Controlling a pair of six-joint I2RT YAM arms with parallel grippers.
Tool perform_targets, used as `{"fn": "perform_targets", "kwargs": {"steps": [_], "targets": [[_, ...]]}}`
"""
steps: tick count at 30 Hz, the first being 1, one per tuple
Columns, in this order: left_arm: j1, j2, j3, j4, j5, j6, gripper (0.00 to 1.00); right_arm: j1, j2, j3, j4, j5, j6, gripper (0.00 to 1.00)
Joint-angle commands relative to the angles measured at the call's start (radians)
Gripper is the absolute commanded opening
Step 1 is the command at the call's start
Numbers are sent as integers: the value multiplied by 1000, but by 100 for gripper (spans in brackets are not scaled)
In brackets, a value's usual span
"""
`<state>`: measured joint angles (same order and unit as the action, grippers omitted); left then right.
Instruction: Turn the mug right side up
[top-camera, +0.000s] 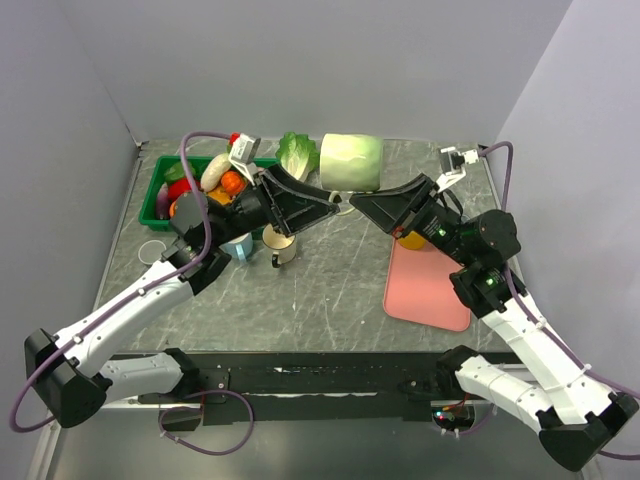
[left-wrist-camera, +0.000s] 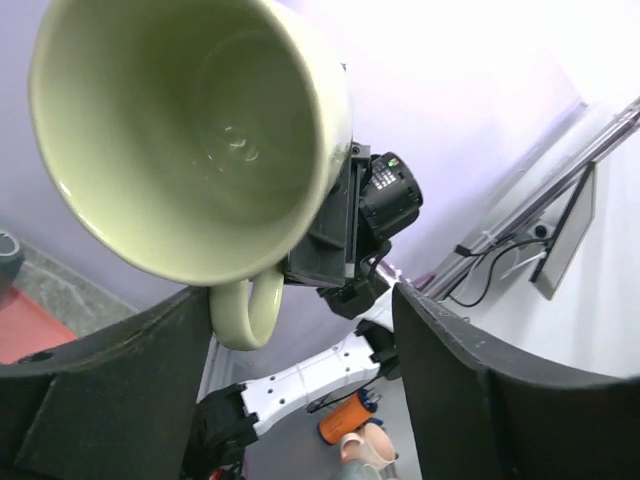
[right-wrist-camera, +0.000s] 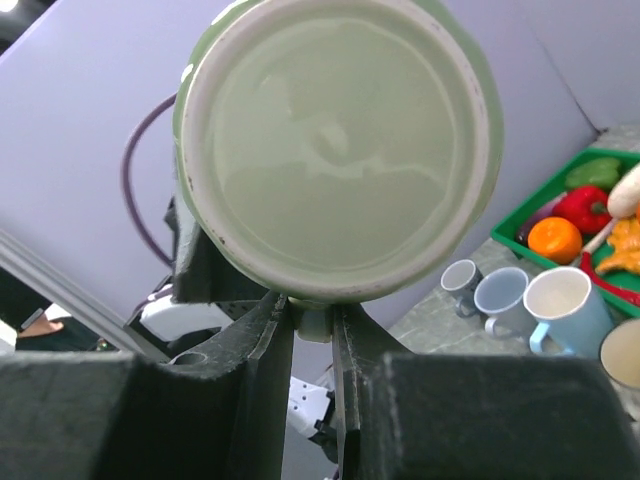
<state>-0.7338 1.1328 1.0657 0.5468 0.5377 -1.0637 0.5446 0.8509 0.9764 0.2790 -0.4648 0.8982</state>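
The pale green mug (top-camera: 350, 162) is held in the air on its side between the two arms. My right gripper (right-wrist-camera: 313, 330) is shut on the mug's handle (right-wrist-camera: 314, 322), and the mug's flat base (right-wrist-camera: 340, 150) fills the right wrist view. In the left wrist view I look straight into the mug's open mouth (left-wrist-camera: 190, 130), with its handle (left-wrist-camera: 245, 310) hanging below. My left gripper (left-wrist-camera: 300, 380) is open and empty, its fingers (left-wrist-camera: 480, 390) spread wide just short of the mug. In the top view the left gripper (top-camera: 330, 203) and the right gripper (top-camera: 358, 203) meet under the mug.
A green bin (top-camera: 168, 170) of toy food stands at the back left, with a lettuce (top-camera: 297, 152) beside it. A cream cup (top-camera: 280, 245) and a blue cup (top-camera: 240, 246) stand under the left arm. A pink cutting board (top-camera: 428, 290) lies at the right.
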Motion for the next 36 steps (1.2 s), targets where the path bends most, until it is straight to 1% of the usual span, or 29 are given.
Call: {"fn": "perform_targets", "kwargs": {"steps": [1, 7, 8, 10, 12, 15, 16, 17, 20, 21, 22, 23, 24, 25, 26, 27, 28, 29, 30, 31, 32, 33, 35, 36], "targets": [[-1, 16, 10, 123, 54, -73, 73, 18, -26, 64, 184, 12, 4, 0], [-1, 39, 7, 169, 67, -119, 55, 34, -19, 54, 203, 26, 8, 0], [-1, 39, 8, 179, 65, -124, 48, 40, -19, 53, 203, 26, 8, 0], [-3, 41, 10, 182, 65, -121, 38, 43, -21, 44, 204, 35, 8, 0], [-3, 36, 10, 182, 59, -119, 34, 51, -26, 42, 187, 40, 4, 0], [-3, 27, -3, 177, 47, -116, 20, 61, -27, 61, 131, 51, -30, 0], [-4, 24, -6, 174, 38, -111, 9, 63, -29, 58, 127, 52, -39, 0], [-3, 22, -12, 170, 33, -108, 2, 64, -32, 56, 127, 52, -41, 0], [-4, 1, -10, 116, -2, -68, 1, 68, -38, 54, 83, 64, -61, 0], [-4, -13, -10, 55, -18, -53, 1, 66, -41, 56, 63, 71, -68, 1], [-4, -22, 3, 17, -39, -14, 1, 66, -42, 64, 1, 84, -85, 11], [-4, -30, 14, -34, -80, 7, 1, 66, -47, 67, -27, 92, -94, 22], [-3, -42, 25, -82, -102, 27, 1, 67, -50, 70, -56, 98, -100, 40], [-4, -48, 48, -166, -119, 68, 1, 66, -55, 71, -81, 103, -111, 46], [-4, -53, 57, -204, -149, 89, 1, 67, -62, 68, -128, 112, -117, 54], [-4, -60, 66, -240, -165, 108, 1, 66, -68, 65, -153, 123, -120, 68], [-4, -65, 77, -308, -179, 145, 1, 66, -73, 56, -182, 138, -119, 72], [-4, -71, 82, -338, -209, 165, 1, 67, -85, 54, -257, 167, -117, 77], [-3, -73, 85, -372, -223, 201, 1, 66, -90, 51, -279, 176, -122, 83], [-4, -74, 82, -393, -235, 221, 1, 66, -96, 50, -347, 198, -140, 92], [-3, -76, 77, -436, -249, 240, 1, 67, -111, 50, -398, 219, -136, 95], [-4, -73, 76, -459, -286, 255, 1, 68, -119, 48, -493, 259, -136, 100], [-4, -64, 83, -546, -317, 309, 1, 68, -148, 39, -578, 294, -139, 100], [-4, -53, 83, -592, -347, 336, 1, 66, -156, 45, -681, 343, -136, 100]]}}
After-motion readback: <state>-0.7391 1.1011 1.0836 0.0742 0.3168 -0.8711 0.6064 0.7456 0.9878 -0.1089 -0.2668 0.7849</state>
